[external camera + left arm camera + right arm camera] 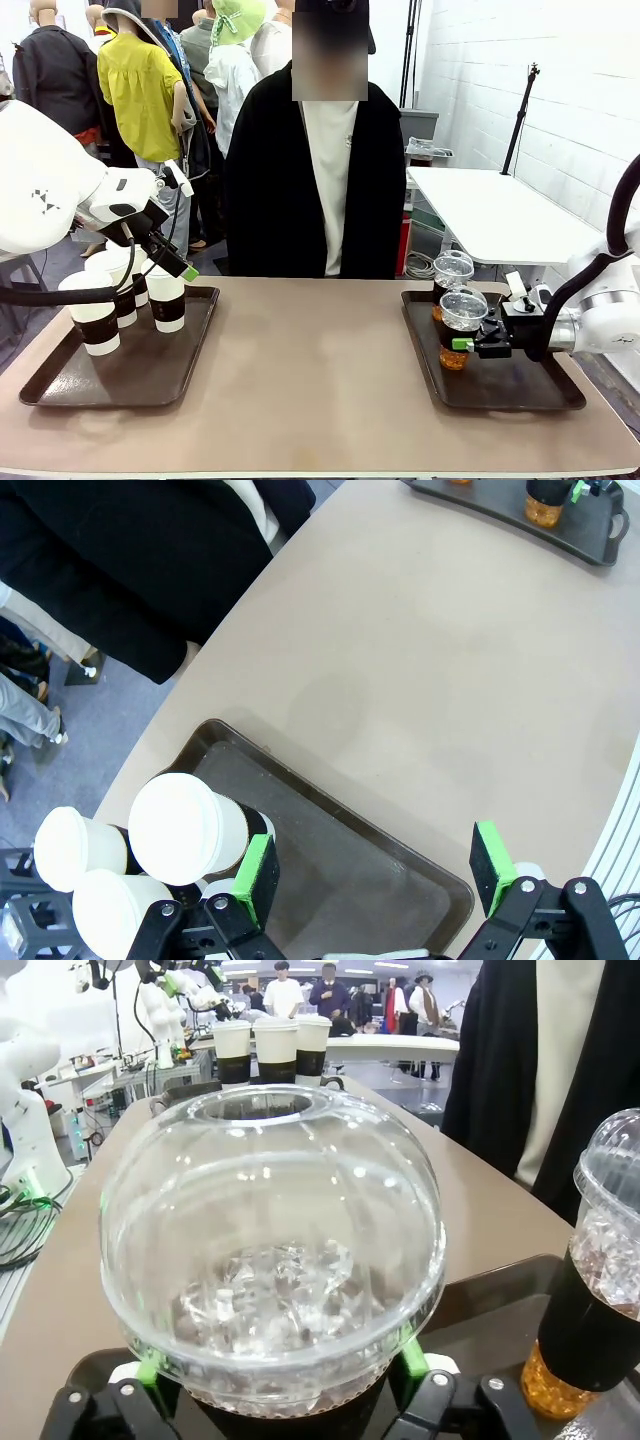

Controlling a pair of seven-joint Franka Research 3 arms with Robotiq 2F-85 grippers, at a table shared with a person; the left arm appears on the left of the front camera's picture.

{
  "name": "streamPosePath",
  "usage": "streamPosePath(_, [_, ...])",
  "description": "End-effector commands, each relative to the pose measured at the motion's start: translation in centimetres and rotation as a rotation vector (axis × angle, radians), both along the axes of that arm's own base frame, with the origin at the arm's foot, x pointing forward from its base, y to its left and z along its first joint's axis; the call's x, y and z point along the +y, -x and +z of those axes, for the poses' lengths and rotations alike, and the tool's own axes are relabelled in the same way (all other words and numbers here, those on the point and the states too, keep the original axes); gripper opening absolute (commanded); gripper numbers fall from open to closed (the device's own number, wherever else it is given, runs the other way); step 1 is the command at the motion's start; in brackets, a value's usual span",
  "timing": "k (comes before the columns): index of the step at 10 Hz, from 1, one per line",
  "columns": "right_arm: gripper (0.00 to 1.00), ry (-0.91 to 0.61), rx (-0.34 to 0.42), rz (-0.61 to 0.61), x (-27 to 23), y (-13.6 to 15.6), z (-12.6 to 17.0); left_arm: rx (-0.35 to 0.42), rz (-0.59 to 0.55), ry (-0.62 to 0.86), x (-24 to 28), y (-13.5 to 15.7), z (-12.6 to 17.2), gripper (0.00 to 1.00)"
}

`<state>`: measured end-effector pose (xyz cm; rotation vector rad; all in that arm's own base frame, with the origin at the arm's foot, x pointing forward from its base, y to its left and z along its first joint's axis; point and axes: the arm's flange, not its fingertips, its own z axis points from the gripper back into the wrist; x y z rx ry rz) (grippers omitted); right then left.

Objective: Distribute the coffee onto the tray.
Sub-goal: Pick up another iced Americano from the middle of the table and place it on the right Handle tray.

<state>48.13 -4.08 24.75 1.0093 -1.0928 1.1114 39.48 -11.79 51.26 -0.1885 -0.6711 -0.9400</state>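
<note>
I am looking across a tan desk (pixel 320 370) at a person in a black coat (pixel 270 190) standing at its far edge. A dark tray (pixel 60 385) sits near the left edge, carrying white paper cups with black sleeves (pixel 90 312), all upright and clustered at the tray's far left corner. My left claw (pixel 172 258) hovers just above and in front of that cluster with its green pads spread wide and nothing between them; in the left wrist view the nearest lidded cup (pixel 185 827) stands just outside one pad, not between the two. A second dark tray (pixel 560 395) sits near the right edge and holds two clear dome-lidded iced coffees. The nearer iced cup (pixel 460 335) stands upright on this tray, directly in front of my right claw (pixel 470 345), whose fingers flank its base on both sides. I cannot tell whether the pads are pressing the cup or have just let go. The other iced cup (pixel 452 275) stands just beyond it, toward the far edge. The right arm is clearly the nearer one to the iced drinks.
</note>
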Motion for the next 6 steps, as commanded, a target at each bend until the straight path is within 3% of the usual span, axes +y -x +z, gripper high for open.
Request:
streamPosePath(1, [1.0,-0.024,0.031,-0.017,-0.2,-0.3,0.5,0.009,-0.004,0.017,0.2,-0.1,-0.2,1.0])
streamPosePath(6, [1.0,-0.011,0.076,-0.08,-2.7,2.0,0.0,0.009,-0.004,0.017,0.2,-0.1,-0.2,1.0])
